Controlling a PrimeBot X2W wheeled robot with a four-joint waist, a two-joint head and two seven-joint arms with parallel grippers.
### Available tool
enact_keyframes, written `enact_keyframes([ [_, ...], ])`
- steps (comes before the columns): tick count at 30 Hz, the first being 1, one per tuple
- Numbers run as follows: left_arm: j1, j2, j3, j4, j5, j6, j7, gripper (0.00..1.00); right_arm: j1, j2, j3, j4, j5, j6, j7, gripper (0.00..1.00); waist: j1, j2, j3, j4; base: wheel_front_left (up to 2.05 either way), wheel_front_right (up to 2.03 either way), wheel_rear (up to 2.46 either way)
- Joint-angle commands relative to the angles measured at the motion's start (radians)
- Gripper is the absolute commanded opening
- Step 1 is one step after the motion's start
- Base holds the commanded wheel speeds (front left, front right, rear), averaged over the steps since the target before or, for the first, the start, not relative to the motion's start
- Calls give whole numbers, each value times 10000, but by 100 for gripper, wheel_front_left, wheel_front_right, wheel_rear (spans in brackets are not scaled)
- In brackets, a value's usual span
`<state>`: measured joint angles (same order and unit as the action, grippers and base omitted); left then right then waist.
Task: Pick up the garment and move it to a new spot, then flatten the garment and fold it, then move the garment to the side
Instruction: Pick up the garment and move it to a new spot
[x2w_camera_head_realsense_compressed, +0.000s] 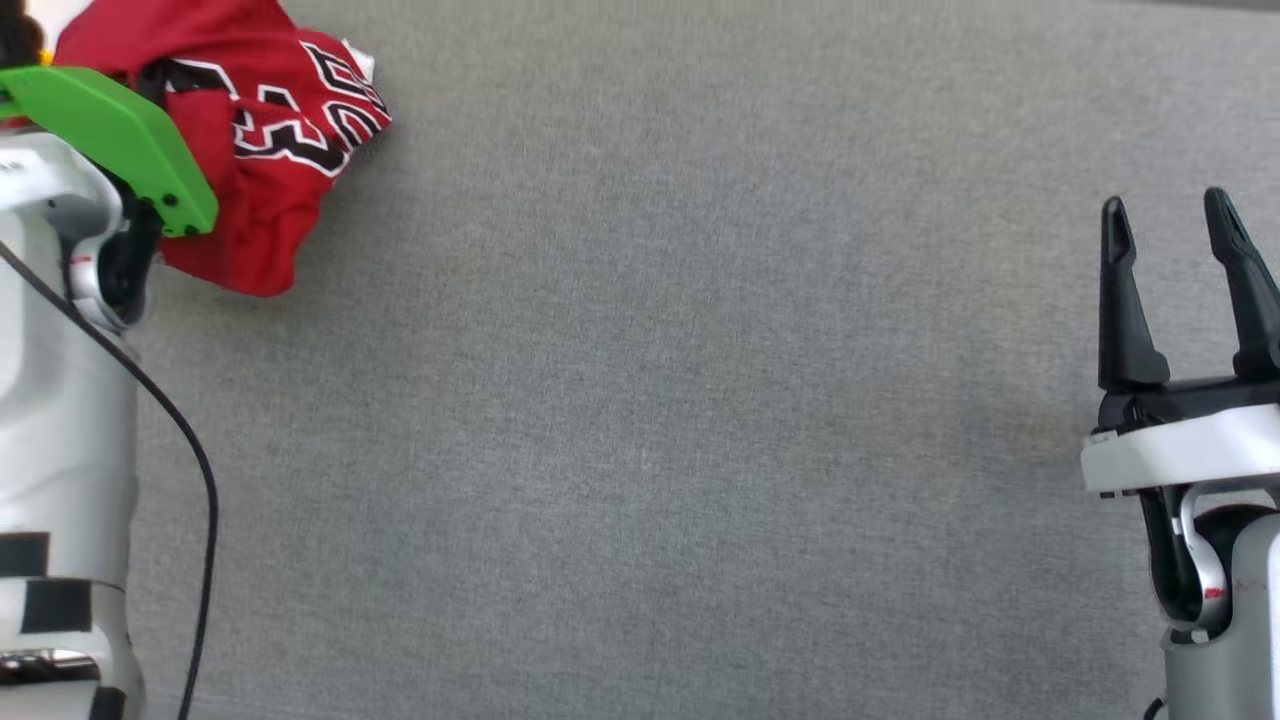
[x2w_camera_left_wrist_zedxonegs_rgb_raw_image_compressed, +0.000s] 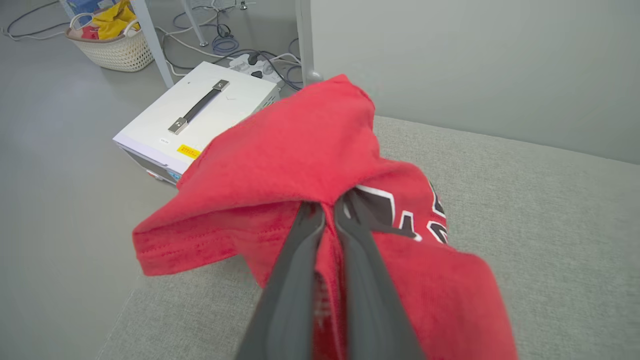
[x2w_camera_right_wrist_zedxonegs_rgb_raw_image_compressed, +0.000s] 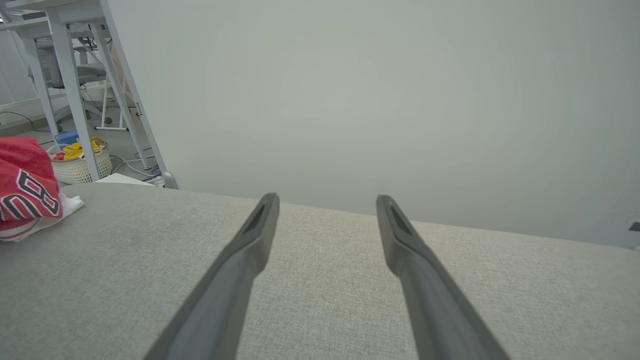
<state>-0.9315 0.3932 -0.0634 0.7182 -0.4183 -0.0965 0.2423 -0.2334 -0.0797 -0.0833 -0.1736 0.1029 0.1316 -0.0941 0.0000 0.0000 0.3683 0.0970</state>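
Pinches limp, light-looking red jersey (x2w_camera_head_realsense_compressed: 265, 215) by bunched fold with left gripper (x2w_camera_left_wrist_zedxonegs_rgb_raw_image_compressed: 330, 205), upper left; holds right gripper (x2w_camera_head_realsense_compressed: 1167, 205) spread.

The garment (x2w_camera_head_realsense_compressed: 270, 200) runs off the top edge of the head view, its print creased but partly readable. Its folds swallow the tips of the left gripper (x2w_camera_left_wrist_zedxonegs_rgb_raw_image_compressed: 330, 202). The basket (x2w_camera_left_wrist_zedxonegs_rgb_raw_image_compressed: 120, 52) contents are too small to tell.
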Motion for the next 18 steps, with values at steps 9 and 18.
enact_keyframes([
  [9, 1526, -893, -817, -1617, 153, -24, -368, 0, 764, 92, -517, 214, -239, -9, 67, 100, 0, 0, -1738, -899, 0, 0, 0],
  [18, 2802, -2112, -2512, -3033, -196, -290, -375, 0, 1365, 254, -624, 308, -133, -9, 234, 100, 0, 0, -2377, -2255, 0, 0, 0],
])
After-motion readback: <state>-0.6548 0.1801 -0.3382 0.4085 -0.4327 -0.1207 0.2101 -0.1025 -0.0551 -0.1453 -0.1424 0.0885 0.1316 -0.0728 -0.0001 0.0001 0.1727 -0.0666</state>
